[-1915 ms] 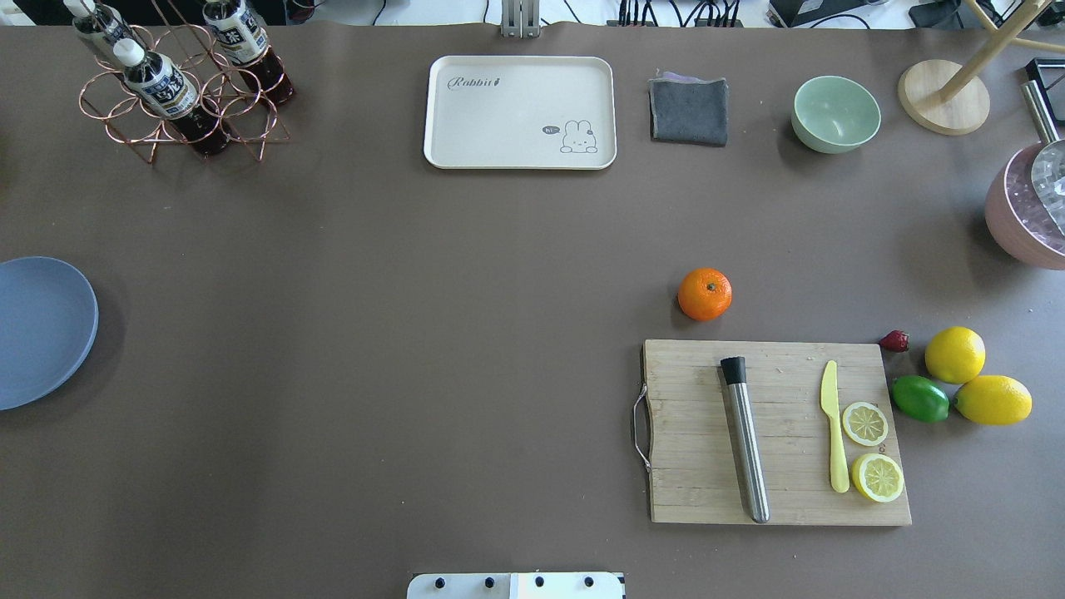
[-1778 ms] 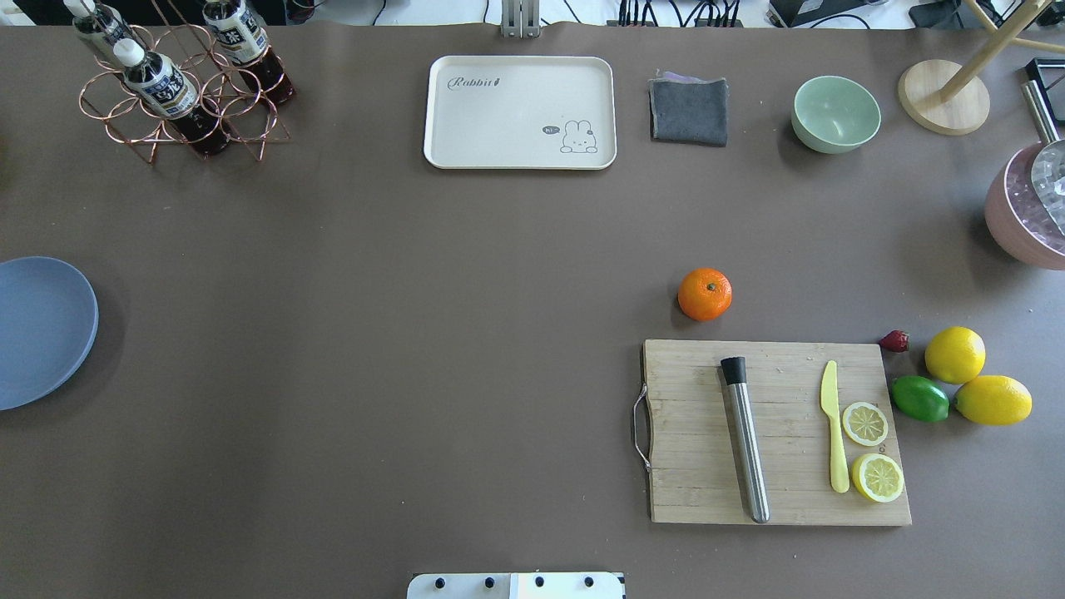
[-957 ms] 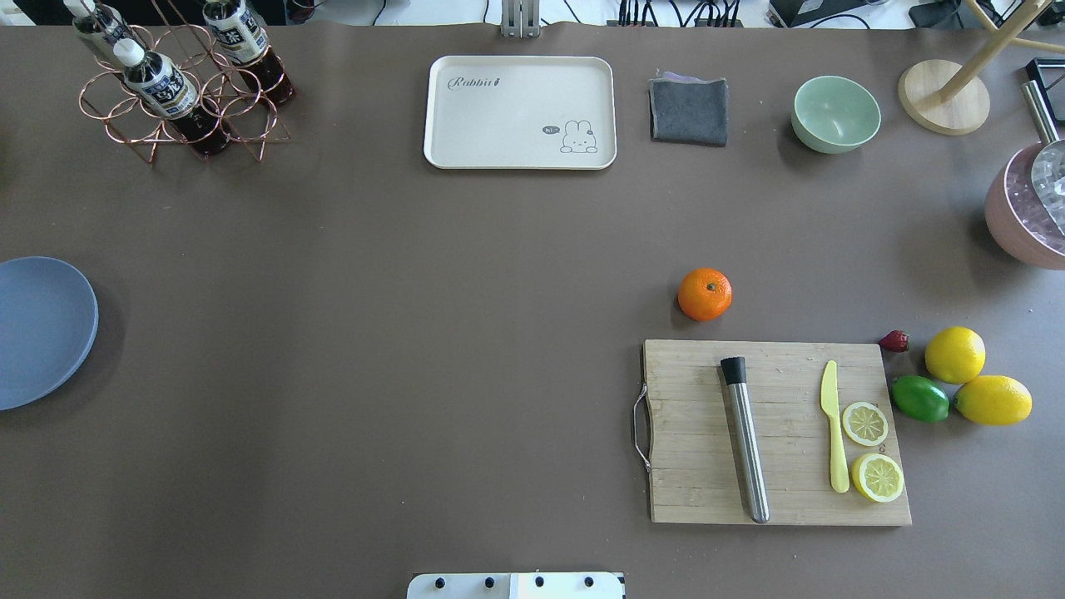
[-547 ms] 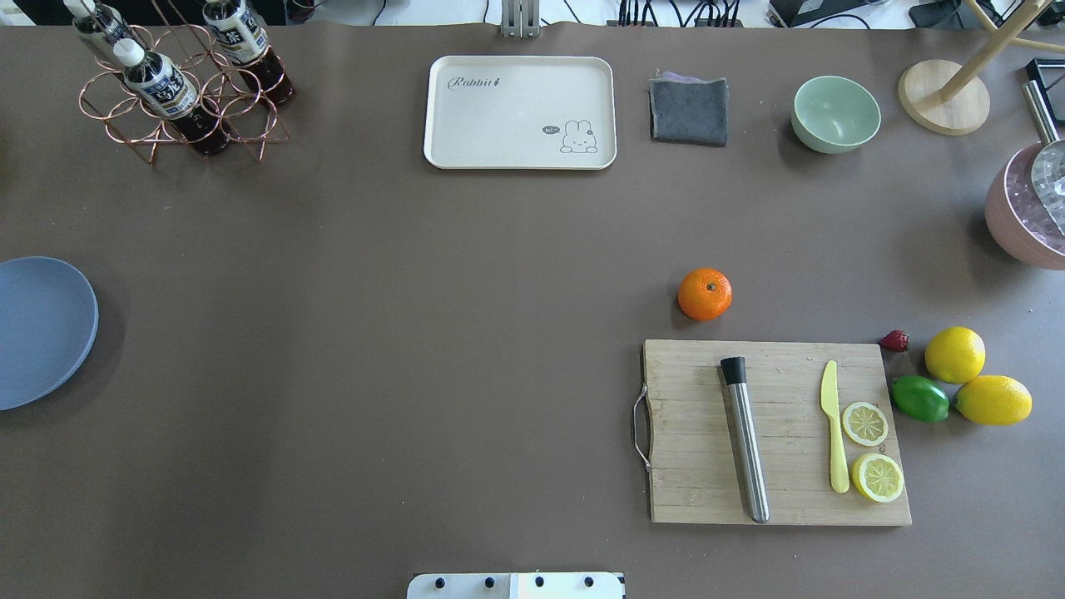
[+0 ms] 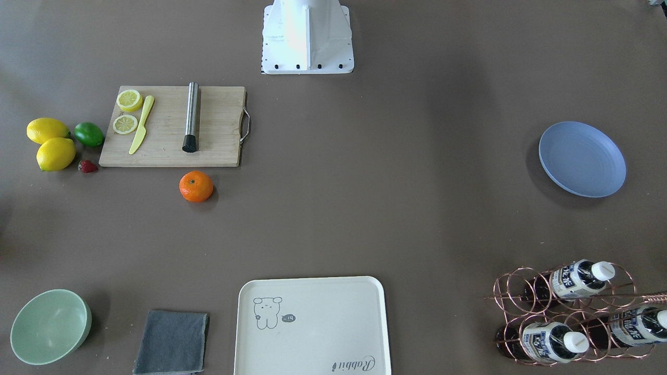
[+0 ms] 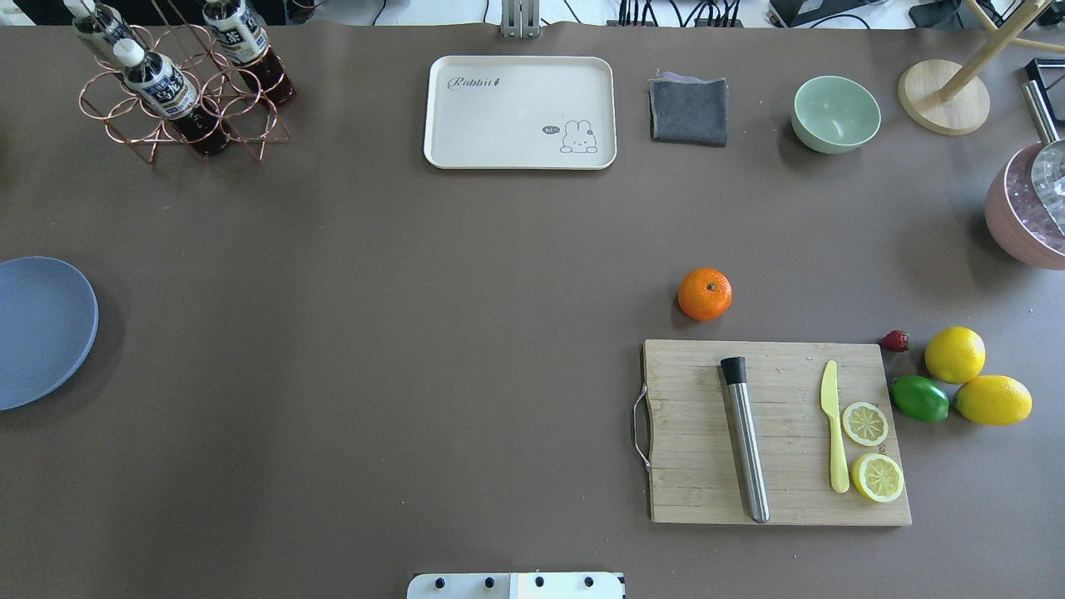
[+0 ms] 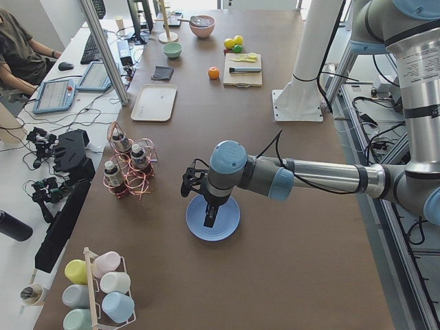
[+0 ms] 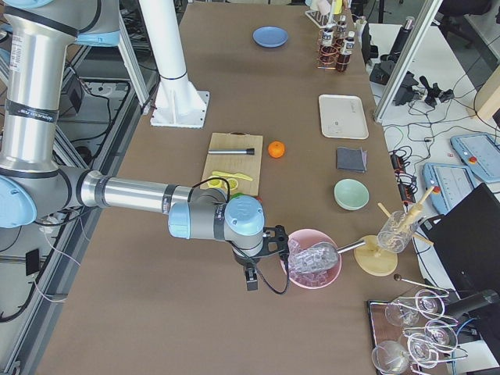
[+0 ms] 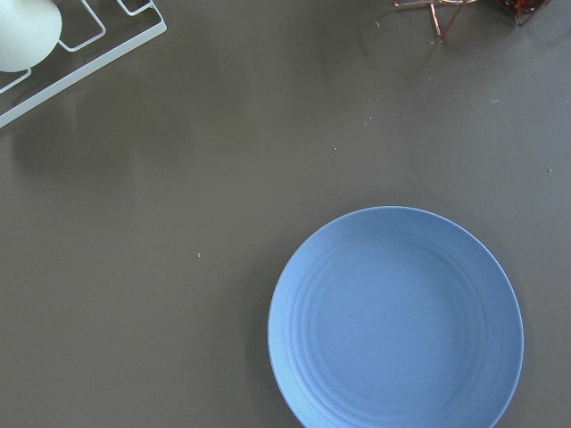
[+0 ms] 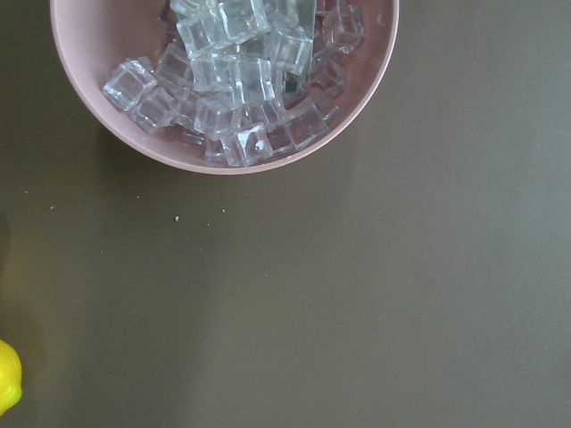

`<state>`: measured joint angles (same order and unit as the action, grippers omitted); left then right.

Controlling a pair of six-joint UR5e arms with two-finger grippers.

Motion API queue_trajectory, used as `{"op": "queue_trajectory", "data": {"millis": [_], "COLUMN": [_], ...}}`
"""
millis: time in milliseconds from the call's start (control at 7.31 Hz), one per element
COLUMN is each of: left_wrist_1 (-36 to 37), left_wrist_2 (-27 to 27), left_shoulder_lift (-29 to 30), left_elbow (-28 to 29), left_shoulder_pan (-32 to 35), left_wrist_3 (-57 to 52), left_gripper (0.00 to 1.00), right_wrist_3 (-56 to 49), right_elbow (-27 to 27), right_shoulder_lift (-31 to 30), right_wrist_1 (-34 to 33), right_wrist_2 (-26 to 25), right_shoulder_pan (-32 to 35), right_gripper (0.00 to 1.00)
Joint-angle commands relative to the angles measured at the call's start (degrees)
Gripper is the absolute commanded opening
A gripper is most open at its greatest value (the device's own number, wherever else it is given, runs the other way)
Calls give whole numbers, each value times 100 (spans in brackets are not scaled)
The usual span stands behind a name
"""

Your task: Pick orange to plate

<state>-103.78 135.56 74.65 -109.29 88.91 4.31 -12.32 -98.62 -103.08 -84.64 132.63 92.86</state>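
Note:
The orange (image 6: 705, 294) rests on the brown table just beyond the cutting board (image 6: 778, 433), right of centre; it also shows in the front view as the orange (image 5: 196, 186). The blue plate (image 6: 37, 331) lies at the far left edge with nothing on it, and fills the left wrist view as the plate (image 9: 397, 316). Only the side views show my grippers. The left gripper (image 7: 210, 217) hangs over the plate (image 7: 223, 223). The right gripper (image 8: 251, 280) hangs beside a pink ice bowl (image 8: 312, 262), far from the orange. Whether either is open or shut I cannot tell.
On the board lie a steel muddler (image 6: 745, 437), a yellow knife (image 6: 834, 424) and lemon slices. Two lemons (image 6: 954, 354), a lime (image 6: 920, 398) and a strawberry sit to its right. At the back stand a cream tray (image 6: 520, 112), grey cloth, green bowl (image 6: 835, 114) and bottle rack (image 6: 179, 83).

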Motion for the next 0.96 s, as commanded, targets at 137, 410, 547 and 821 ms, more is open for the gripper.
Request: {"op": "queue_trajectory", "data": {"millis": [137, 410, 547, 821], "left_wrist_1": [-54, -45, -54, -72], "left_wrist_2": [5, -73, -161, -179], "left_shoulder_lift": [-152, -143, -143, -108], "left_elbow": [65, 144, 170, 346], "left_shoulder_pan": [12, 3, 3, -49], "left_wrist_3": [-53, -53, -36, -1], "left_gripper": [98, 98, 98, 98], "right_wrist_3": [2, 2, 2, -7], "right_elbow": [9, 9, 9, 9], "right_shoulder_lift": [-1, -1, -10, -1], "right_wrist_1": [-9, -9, -9, -9], "right_wrist_2": [0, 0, 0, 9], "right_shoulder_pan": [-13, -22, -22, -48], "right_gripper": [100, 100, 100, 100]}}
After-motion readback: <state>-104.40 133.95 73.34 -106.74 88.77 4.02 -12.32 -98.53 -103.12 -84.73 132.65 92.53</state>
